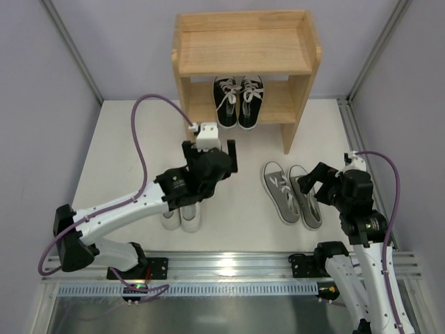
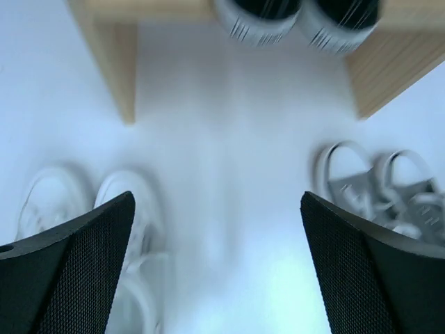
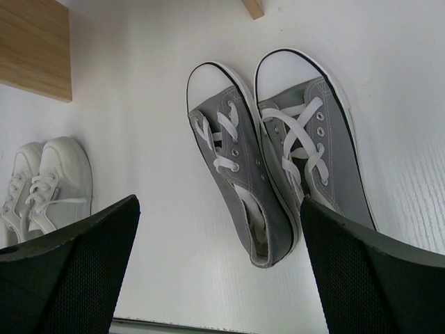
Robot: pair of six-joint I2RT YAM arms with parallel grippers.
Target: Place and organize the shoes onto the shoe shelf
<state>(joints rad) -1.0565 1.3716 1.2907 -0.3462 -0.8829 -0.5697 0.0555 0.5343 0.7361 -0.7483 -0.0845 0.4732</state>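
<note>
Across the white worktop (image 1: 118,153): shoe shelf (image 1: 243,49) at the far side, black pair (image 1: 240,103) on its lower tier. Right of centre, grey pair (image 1: 293,195) under the right claw (image 3: 220,202), spread wide, gripping nothing. Nearer left, white pair (image 1: 182,217) below the left claw (image 2: 217,198), equally wide and empty, its left finger overlapping them.

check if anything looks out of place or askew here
Nothing looks damaged or spilled. The black pair sits neatly on the lower tier of the shoe shelf, but the grey pair and the white pair lie on the table in front of it, the grey ones angled slightly off square.
</note>
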